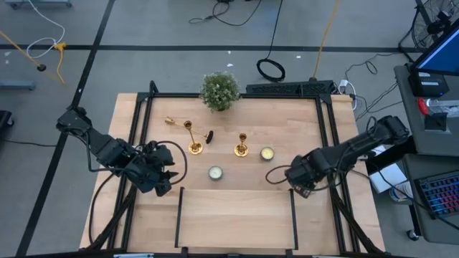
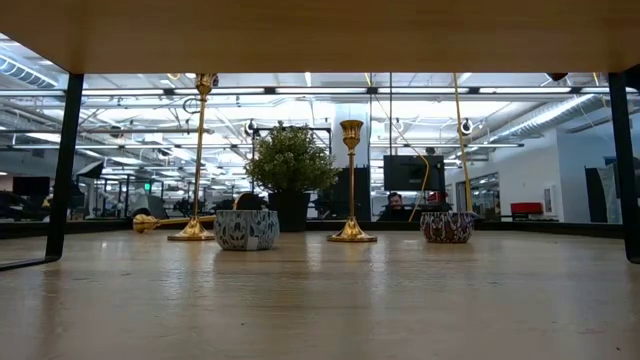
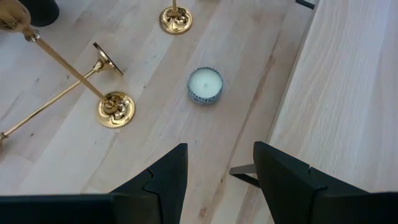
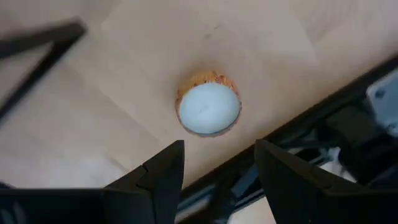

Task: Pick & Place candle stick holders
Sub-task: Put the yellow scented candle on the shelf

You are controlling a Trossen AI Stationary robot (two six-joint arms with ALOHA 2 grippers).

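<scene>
Three gold candle stick holders are on the wooden table. One (image 1: 193,143) (image 3: 115,109) stands left of centre. A second (image 1: 242,147) (image 2: 351,180) stands at the centre. The third (image 1: 172,122) (image 3: 107,59) lies on its side behind the first. My left gripper (image 1: 166,183) (image 3: 217,180) hangs open above the table's near left, short of the holders. My right gripper (image 1: 294,180) (image 4: 219,180) is open and points down at the near right. A tealight with an orange rim (image 4: 209,109) lies on the table beyond its fingertips.
A tealight (image 1: 215,173) (image 3: 204,84) sits in front of the holders, another (image 1: 267,153) right of the centre one. A potted plant (image 1: 219,91) stands at the far edge. Black frame rails (image 1: 326,143) run along the table's sides, and a raised wooden board (image 3: 348,93) lies near the front.
</scene>
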